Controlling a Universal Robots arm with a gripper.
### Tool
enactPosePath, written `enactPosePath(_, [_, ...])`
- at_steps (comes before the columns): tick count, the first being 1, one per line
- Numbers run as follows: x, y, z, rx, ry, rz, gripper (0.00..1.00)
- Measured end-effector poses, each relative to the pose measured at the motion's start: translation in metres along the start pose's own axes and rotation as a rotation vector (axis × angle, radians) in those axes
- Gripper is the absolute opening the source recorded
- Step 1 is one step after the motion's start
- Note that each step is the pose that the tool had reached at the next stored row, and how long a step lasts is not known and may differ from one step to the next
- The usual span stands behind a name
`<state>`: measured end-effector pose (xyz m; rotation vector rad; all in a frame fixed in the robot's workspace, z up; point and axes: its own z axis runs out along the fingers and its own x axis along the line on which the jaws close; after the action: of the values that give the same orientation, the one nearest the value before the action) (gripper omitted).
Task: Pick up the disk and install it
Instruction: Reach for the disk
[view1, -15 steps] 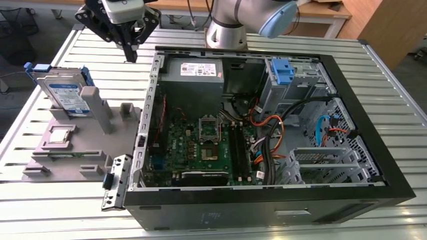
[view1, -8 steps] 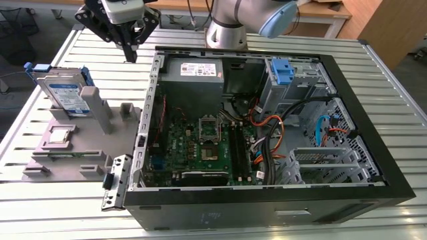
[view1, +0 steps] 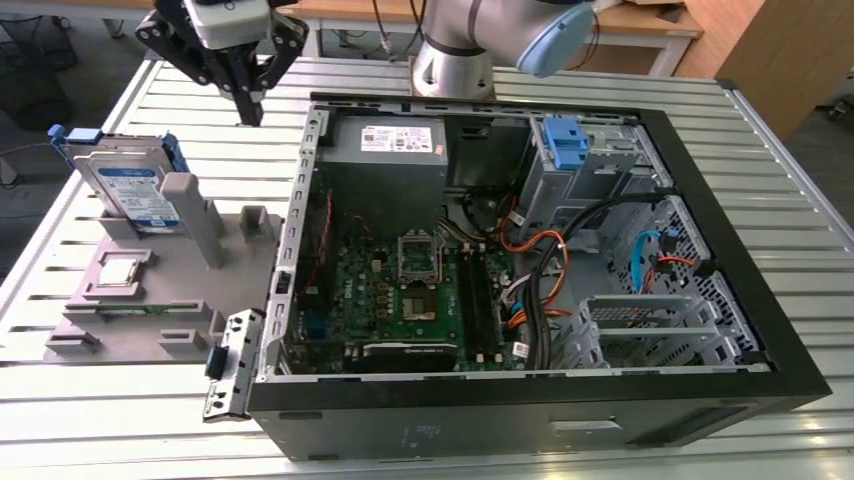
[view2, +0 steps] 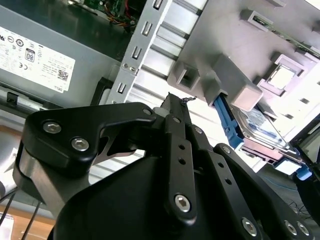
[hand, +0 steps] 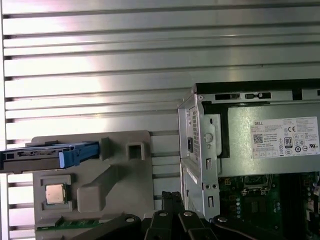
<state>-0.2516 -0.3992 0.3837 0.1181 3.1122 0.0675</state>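
Exterior view lays out the whole job: a slatted metal counter (view1: 160, 110) carries an open computer case (view1: 441, 430). At that view's left is a grey fixture (view1: 120, 300) in which the disk (view1: 131, 190) stands on edge, its blue carrier tab at the upper end. The tool (view1: 250, 112) hangs above bare counter between fixture and case, its fingers pinched together on nothing and well apart from the disk. By my reading the pick-up is the step in hand and is hardly begun. The install has not started, with the drive bay by the upright blue bracket (view1: 566, 145) yet to receive anything. I judge that the pick-up calls for the fingers to part and line up across the disk's thin edge. First wrist view adds the disk (hand: 45, 155) seen edge-on, with a small processor chip (hand: 55, 194) seated in the fixture near it. Second wrist view shows the closed fingertips (view2: 176, 115) close up with the disk (view2: 260, 125) beyond, details the exterior view leaves less plain.
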Motion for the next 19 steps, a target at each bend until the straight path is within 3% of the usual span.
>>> enactPosePath(14, [0.0419, -0.0030, 0.0013, -0.0002, -0.0005, 0.000, 0.11])
enactPosePath(19, [0.0507, -0.0037, 0.0013, -0.0001, -0.0005, 0.000, 0.11])
